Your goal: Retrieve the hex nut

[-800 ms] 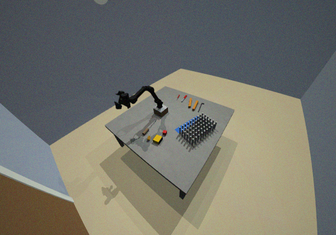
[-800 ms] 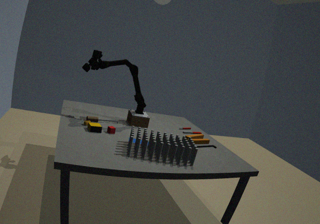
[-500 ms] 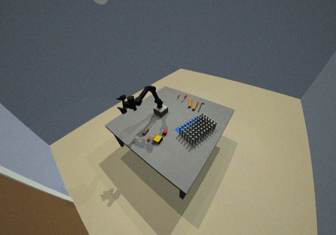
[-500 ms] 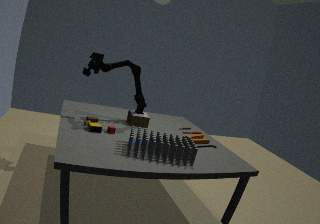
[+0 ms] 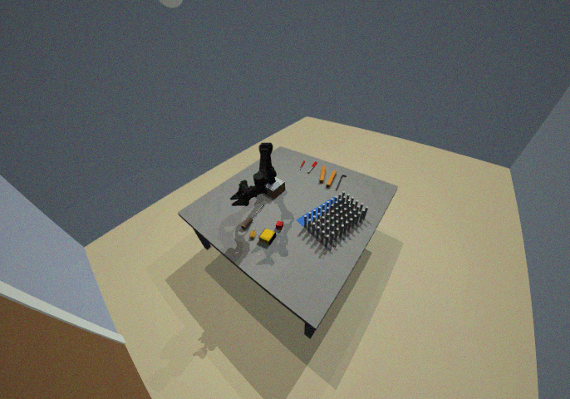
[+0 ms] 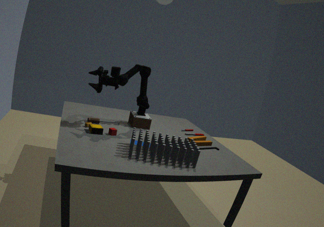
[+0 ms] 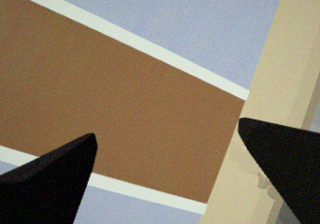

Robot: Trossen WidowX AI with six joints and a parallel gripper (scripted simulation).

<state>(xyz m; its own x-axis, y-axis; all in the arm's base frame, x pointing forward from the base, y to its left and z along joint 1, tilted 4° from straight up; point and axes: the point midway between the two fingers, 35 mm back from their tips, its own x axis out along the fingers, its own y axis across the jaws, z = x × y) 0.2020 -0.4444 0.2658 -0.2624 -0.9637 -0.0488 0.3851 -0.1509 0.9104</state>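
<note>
My gripper (image 5: 232, 200) (image 6: 89, 78) (image 7: 168, 132) is open and empty, raised above the table on the side of the brown-handled tool. The metal spacers (image 5: 365, 213) (image 6: 196, 157) stand upright in several rows. The blue taped strip (image 5: 301, 219) (image 6: 137, 143) runs along their robot side, partly hidden by spacers. The hex nut cannot be made out. A brown-handled tool (image 5: 247, 222) (image 6: 93, 120) with a thin shaft lies near the robot base. A dark rod with a bent end (image 5: 340, 182) (image 6: 208, 148) lies beside the field. Nothing touches the gripper.
Two orange bars (image 5: 322, 174) (image 5: 331, 179) and two small red-handled tools (image 5: 302, 164) (image 5: 312, 165) lie beyond the bent rod. A yellow-and-black block (image 5: 267, 235) (image 6: 96, 128), a red cube (image 5: 279, 224) (image 6: 112, 131) and a small orange piece (image 5: 252, 233) (image 6: 88, 124) lie near the brown-handled tool.
</note>
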